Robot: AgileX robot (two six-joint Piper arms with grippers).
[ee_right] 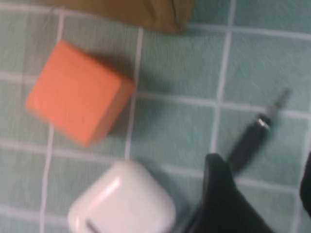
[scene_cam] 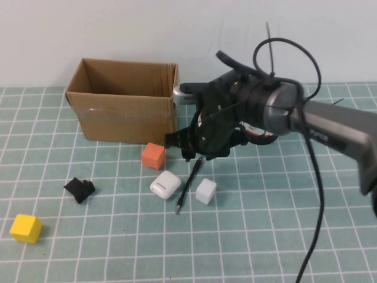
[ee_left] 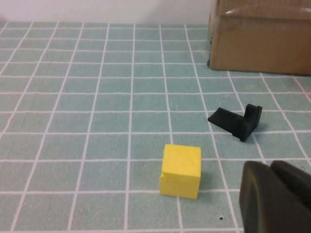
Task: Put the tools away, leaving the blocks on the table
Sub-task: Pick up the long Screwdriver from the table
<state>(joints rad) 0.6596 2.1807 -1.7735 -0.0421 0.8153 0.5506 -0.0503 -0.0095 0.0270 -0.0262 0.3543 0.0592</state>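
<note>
Cardboard box [scene_cam: 123, 100] sits at the far left of the mat [scene_cam: 265, 236], open top. The right arm reaches in from the right, and its right gripper [scene_cam: 197, 154] hangs low just right of the box corner, above the far end of the black stick tool [scene_cam: 188, 187], fingers apart, holding nothing as far as I can see. The white case [scene_cam: 165, 184] is just left of the stick, the white cube [scene_cam: 206, 191] just right of it, and the orange cube [scene_cam: 153, 156] sits near the box. The black lump [scene_cam: 79, 189] and yellow cube [scene_cam: 26, 228] are off to the left, where the left gripper [ee_left: 277, 194] hovers clenched and empty.
</note>
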